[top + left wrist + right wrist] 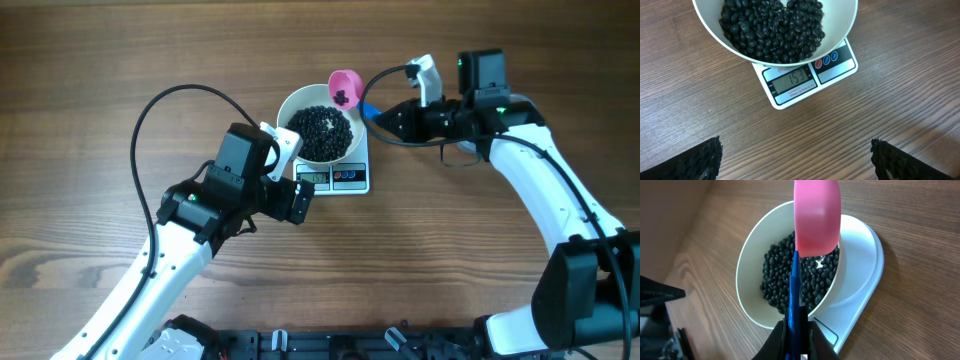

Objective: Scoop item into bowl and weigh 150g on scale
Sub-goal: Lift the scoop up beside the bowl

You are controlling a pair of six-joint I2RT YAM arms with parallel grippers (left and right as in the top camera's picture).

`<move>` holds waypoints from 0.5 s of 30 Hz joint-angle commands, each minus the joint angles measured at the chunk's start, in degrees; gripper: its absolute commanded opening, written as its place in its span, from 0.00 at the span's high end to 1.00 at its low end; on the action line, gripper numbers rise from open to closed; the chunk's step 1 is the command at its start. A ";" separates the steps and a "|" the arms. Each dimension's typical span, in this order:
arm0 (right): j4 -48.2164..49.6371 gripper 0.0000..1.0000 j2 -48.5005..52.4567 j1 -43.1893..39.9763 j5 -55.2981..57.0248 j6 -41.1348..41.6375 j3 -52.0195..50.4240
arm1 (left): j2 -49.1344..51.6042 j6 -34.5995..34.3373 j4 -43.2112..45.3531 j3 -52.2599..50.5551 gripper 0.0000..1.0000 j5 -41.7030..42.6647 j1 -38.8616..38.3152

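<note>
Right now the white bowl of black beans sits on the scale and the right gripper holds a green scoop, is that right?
Not quite. The scoop is pink, not green, as the right wrist view shows. The white bowl of black beans does sit on the scale, and the right gripper does hold the scoop.

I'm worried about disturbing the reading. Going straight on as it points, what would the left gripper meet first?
Probably the scale, at its display edge under the bowl; depth is unclear, so the left gripper might touch the table first.
</note>
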 commanded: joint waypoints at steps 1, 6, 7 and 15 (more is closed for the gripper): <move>0.50 0.92 0.76 -0.52 -1.81 1.51 0.85 | 0.24 -0.17 0.15 1.05 0.00 -0.48 -0.26; 0.63 0.95 0.76 -0.52 2.16 1.44 0.85 | 0.24 -0.15 0.15 1.05 0.00 -0.46 -0.26; 0.68 0.95 0.76 -0.52 2.16 1.46 0.85 | 0.24 -0.15 0.15 1.05 0.00 -0.48 -0.26; 1.86 0.96 0.76 -0.52 2.34 1.36 0.87 | 0.24 -0.17 0.15 1.05 0.00 -0.46 -0.26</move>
